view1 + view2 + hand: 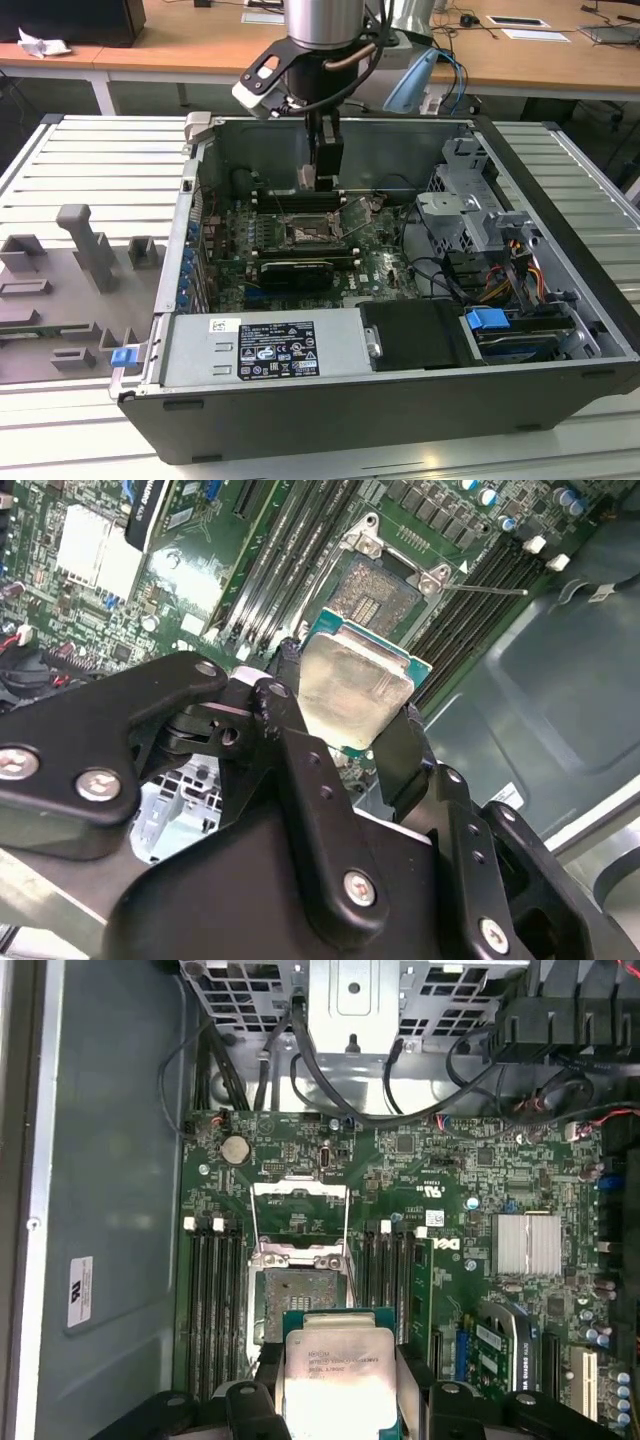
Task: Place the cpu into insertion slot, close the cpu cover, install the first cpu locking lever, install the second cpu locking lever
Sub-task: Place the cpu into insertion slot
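Under the pincer stretched a table of pale grey, ribbed metal slats. On it lay a black, box-shaped computer case, its side open and its inner walls of dull sheet steel. Directly below the pincer, on the case floor, sat the flat green motherboard, crowded with small parts. Well apart from the pincer, along the opposite case wall, lay a smooth grey rectangular power supply. Long, narrow black memory slots ran in two banks, one on either side of the spot beneath the pincer's tips. Off to one side stood a small, finned, silver heatsink.

The pincer itself was black, matte and blocky, with screw heads in its links. Its two fingers were drawn in only as far as the chip's width allowed. They pressed on opposite edges of the cpu, a flat square with a dull, brushed silver-beige face and a thin green rim. The chip hung clear of the board. Just ahead of the fingertips and lower lay the insertion slot, square and dark-rimmed, its greyish, grainy contact field bare. Beyond it, away from the pincer, the cpu cover, a thin silver frame with a square window, was swung open. A thin wire lever stuck out beside the slot.
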Available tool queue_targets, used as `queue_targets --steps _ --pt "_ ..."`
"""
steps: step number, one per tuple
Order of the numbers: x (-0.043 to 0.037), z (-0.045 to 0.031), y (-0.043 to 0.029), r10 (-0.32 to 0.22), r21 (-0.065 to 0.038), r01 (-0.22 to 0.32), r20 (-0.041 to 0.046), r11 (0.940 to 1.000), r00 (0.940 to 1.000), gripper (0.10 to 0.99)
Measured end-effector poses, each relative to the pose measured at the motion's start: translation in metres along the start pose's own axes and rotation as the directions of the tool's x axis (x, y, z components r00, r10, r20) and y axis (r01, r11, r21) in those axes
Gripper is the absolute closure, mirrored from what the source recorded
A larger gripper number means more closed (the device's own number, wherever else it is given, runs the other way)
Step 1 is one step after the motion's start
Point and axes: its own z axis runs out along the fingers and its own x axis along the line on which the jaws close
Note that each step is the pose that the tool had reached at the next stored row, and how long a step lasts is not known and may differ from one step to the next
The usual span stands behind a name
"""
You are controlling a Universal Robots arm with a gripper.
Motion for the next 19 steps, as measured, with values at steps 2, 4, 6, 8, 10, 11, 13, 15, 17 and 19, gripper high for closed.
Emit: queue_targets --steps 2,4,6,8,10,11,13,15,17,19 --pt "0.0001 0.0037 -0.0002 0.001 0.0 -0.001 0.0001 1.0 1.0 0.553" --pt "0.0004 0.0077 -0.0006 0.002 0.0 -0.002 0.0 1.0 1.0 0.553" --pt "0.0008 0.0148 -0.001 0.001 0.0 -0.001 0.0001 1.0 1.0 0.553" --pt "0.001 0.0186 -0.0013 0.002 0.0 -0.002 0.0002 1.0 1.0 0.553" --pt "0.0013 0.023 -0.0016 0.002 0.0 -0.002 0.0001 1.0 1.0 0.553" --pt "0.0014 0.0259 -0.0018 0.002 0.0 -0.002 0.0002 1.0 1.0 0.553" --pt "0.0018 0.0295 -0.002 0.002 0.001 -0.002 0.0003 1.0 1.0 0.553" --pt "0.0018 0.0335 -0.0023 0.002 0.001 -0.002 0.0002 1.0 1.0 0.553" --pt "0.0017 0.038 -0.0026 0.003 0.0 -0.003 -0.0006 1.0 1.0 0.553" --pt "0.0019 0.0452 -0.0031 0.003 0.001 -0.003 0.001 1.0 1.0 0.553"
